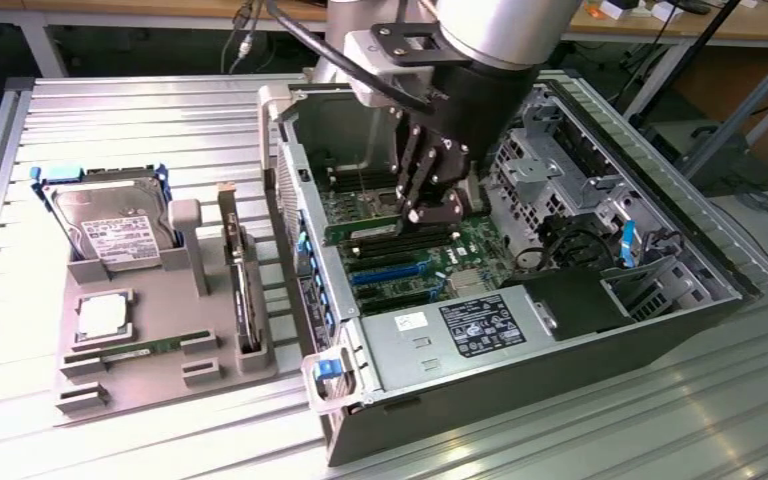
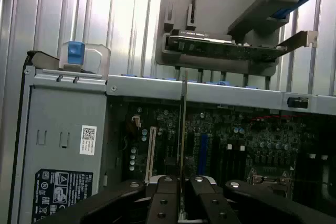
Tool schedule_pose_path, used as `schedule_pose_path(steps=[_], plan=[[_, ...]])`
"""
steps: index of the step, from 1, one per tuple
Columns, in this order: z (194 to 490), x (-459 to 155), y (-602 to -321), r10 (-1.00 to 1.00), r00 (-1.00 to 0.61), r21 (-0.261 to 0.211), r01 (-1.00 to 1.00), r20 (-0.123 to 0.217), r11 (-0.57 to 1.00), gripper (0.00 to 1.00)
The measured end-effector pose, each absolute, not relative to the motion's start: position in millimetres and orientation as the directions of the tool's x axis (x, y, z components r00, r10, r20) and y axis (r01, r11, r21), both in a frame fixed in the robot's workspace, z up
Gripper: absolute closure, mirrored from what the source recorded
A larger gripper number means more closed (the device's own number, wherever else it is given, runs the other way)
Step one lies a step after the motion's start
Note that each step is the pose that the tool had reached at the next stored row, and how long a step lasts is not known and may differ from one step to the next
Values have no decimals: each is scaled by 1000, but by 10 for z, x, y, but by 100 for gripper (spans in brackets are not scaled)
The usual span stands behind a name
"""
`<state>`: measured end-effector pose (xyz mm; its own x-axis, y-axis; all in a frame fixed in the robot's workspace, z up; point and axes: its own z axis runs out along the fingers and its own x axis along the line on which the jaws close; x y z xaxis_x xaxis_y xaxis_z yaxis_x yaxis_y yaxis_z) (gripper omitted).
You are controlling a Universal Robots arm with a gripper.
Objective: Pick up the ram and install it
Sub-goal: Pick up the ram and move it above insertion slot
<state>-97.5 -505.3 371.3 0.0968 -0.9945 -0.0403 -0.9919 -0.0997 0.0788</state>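
- Wrist view: the tool [image 2: 182, 205] is seen closed on the ram [image 2: 183, 129], which is pinched edge-on between the two black fingers [image 2: 164, 205].
- The ram is held on edge over the motherboard [image 2: 247, 145], in line between a pale slot [image 2: 152, 156] and a blue slot [image 2: 202, 148]. Whether it is touching the board cannot be told.
- Beside the board, the labelled power supply [image 2: 58, 129] is mounted. Beyond both, the grey metal wall of the computer case [image 2: 220, 92] is seen, with a blue latch [image 2: 76, 52] at one corner.
- Past the case wall, a grey holder [image 2: 210, 3] is set on the ribbed worktop [image 2: 105, 14], and an expansion card [image 2: 226, 48] is stood in it.
- In the exterior view, the tool is positioned inside the open case, with the ram gripped close above the board.
- Towards the exterior view's left, a hard drive [image 1: 117, 230], a silver processor [image 1: 101, 315] and another green stick [image 1: 144, 348] are carried by the holder, well apart from the tool.
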Motion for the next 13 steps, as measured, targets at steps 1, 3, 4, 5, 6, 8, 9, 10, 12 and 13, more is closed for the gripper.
schedule_pose_path(steps=[1,3,4,5,6,8,9,10,12,13], plan=[[3701,-889,-4996,-994,97,79,-992,-40,-100,86],[3690,-797,-4950,-994,97,78,-992,-40,-100,86],[3685,-744,-4927,-994,97,78,-992,-40,-100,86],[3681,-709,-4912,-994,97,78,-992,-40,-100,86],[3675,-645,-4882,-994,97,78,-992,-40,-100,86],[3658,-516,-4807,-994,97,77,-992,-40,-100,86],[3650,-456,-4760,-994,97,76,-992,-40,-100,86],[3641,-393,-4706,-994,97,74,-992,-40,-100,86],[3639,-321,-4672,-993,98,60,-993,-60,-101,86],[3614,-296,-4631,-993,98,59,-993,-60,-101,86]])
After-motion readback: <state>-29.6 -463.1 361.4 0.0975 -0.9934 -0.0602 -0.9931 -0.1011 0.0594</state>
